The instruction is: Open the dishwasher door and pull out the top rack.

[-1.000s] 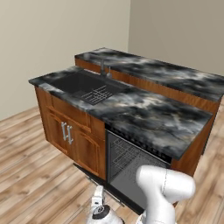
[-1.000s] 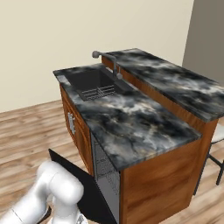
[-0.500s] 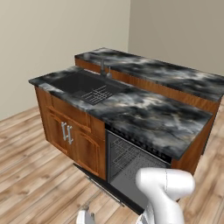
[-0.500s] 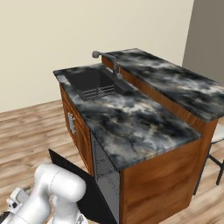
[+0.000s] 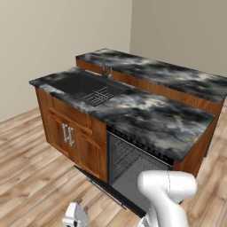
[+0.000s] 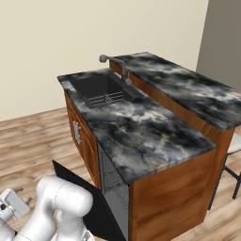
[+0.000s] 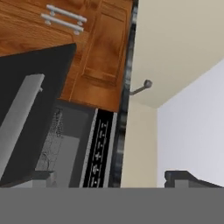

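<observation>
The dishwasher door (image 5: 104,188) is a flat black panel folded down low in front of the open tub; it also shows in the right base view (image 6: 92,200). In the hand view the door (image 7: 41,83) carries its silver bar handle (image 7: 19,118). Grey wire of the top rack (image 5: 128,157) sits inside the tub, pushed in, and is glimpsed past the door's edge (image 7: 52,133). My gripper (image 5: 76,215) hangs low over the floor, left of the door and apart from it (image 6: 11,204). Its fingertips (image 7: 42,176) stand wide apart, open, with nothing between them.
Brown cabinet doors with vertical silver handles (image 5: 67,134) stand left of the dishwasher. Above them are a black sink (image 5: 82,85) with a small wire grid and a faucet (image 6: 123,70) in the marbled countertop (image 5: 150,117). Wooden floor (image 5: 31,177) spreads around. A stool (image 6: 233,157) stands far right.
My hand has drawn back from the lowered door, moving left and down toward the floor. The door stays open and the rack has not moved.
</observation>
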